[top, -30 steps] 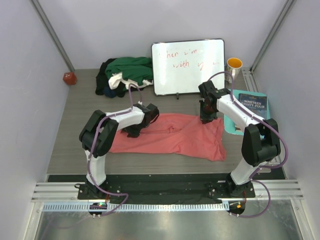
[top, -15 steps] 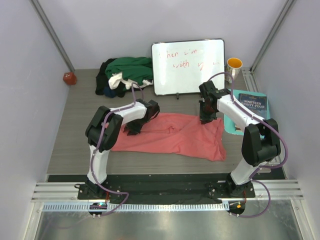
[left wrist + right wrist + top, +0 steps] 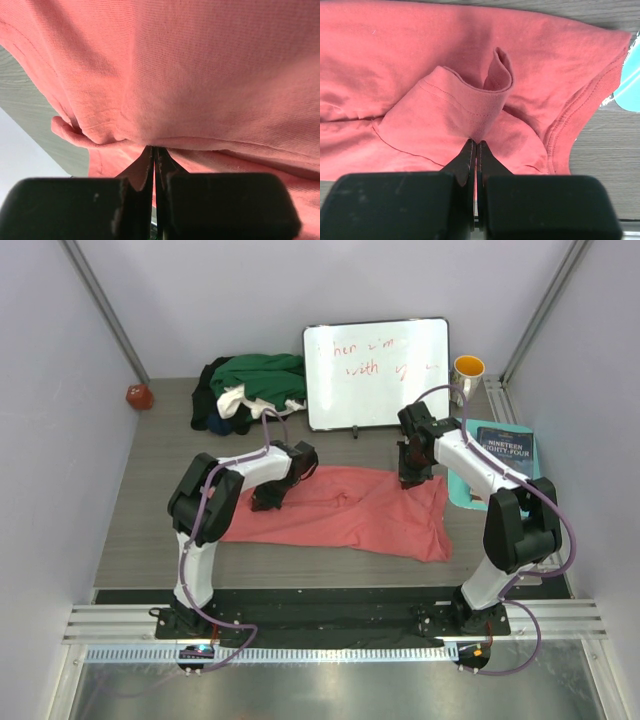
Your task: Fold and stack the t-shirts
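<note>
The salmon-pink t-shirt [image 3: 350, 515] lies spread across the table's middle. My left gripper [image 3: 268, 495] is down at its far left part, shut on a pinched fold of the pink cloth [image 3: 200, 75]; the tips [image 3: 153, 149] meet with fabric between them. At the shirt's far right edge, my right gripper [image 3: 410, 478] is shut on a raised ribbed fold [image 3: 465, 100], its jaws [image 3: 476, 142] pressed together on the cloth. A heap of other t-shirts sits at the back left: dark green [image 3: 260, 375], white [image 3: 232, 400] and black [image 3: 205, 405].
A whiteboard [image 3: 377, 370] with red writing stands at the back centre. An orange-lined mug [image 3: 468, 370] is at the back right. A dark book [image 3: 505, 450] rests on a teal tray [image 3: 462, 490] beside the right arm. A small red object [image 3: 139, 396] lies at the far left.
My left gripper has closed onto the pink cloth, and its arm has shifted slightly. The right gripper has kept its grip and place.
</note>
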Robot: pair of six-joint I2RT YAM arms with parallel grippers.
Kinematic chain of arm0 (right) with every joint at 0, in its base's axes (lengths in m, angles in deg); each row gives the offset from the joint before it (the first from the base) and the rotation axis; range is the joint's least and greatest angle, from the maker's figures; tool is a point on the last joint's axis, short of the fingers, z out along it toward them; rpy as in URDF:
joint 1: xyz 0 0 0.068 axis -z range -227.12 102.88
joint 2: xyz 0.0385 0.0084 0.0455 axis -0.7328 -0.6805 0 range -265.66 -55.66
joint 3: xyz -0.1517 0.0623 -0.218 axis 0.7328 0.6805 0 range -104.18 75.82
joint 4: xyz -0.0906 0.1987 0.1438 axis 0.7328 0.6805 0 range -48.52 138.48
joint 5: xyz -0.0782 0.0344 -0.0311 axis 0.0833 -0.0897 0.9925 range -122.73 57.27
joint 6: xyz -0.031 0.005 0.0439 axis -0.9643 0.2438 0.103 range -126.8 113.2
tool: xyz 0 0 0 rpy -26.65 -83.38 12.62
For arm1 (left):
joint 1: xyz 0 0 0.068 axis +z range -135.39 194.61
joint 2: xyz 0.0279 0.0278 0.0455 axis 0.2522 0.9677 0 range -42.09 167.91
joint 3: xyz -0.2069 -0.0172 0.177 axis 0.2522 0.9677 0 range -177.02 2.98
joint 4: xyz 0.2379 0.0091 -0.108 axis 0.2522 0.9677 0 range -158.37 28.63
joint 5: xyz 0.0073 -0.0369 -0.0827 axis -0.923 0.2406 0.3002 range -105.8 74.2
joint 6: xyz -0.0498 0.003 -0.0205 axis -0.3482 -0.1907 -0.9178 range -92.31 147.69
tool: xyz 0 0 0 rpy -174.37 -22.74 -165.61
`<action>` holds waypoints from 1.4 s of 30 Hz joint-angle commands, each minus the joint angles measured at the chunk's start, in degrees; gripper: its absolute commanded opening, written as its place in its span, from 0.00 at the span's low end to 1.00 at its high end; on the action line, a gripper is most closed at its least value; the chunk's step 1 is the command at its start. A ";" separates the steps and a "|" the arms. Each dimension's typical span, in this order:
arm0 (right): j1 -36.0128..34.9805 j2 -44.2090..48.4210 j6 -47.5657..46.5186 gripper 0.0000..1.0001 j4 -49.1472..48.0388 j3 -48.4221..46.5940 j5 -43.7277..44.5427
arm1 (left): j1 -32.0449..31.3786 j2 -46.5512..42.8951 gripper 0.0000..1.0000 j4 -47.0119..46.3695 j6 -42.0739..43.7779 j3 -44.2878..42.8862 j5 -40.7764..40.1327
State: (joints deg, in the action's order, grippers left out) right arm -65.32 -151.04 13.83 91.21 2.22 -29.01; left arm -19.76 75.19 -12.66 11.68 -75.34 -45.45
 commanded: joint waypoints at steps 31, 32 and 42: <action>0.27 -7.99 1.17 0.23 0.71 -2.07 6.20 | 0.53 -1.96 0.33 -1.48 -6.23 2.12 -7.44; 0.18 -7.99 1.26 0.24 1.24 -2.33 7.86 | 0.53 -2.22 0.34 -1.21 -6.40 2.12 -7.96; 0.18 -4.21 1.17 0.30 2.12 -5.67 14.11 | 0.53 -8.54 0.46 -1.47 -8.25 2.30 -12.36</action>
State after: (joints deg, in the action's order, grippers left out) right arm -65.32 -159.78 14.70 92.87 -0.14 -19.48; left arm -19.67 72.69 -12.71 5.58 -73.46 -54.59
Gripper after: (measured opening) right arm 0.299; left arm 0.439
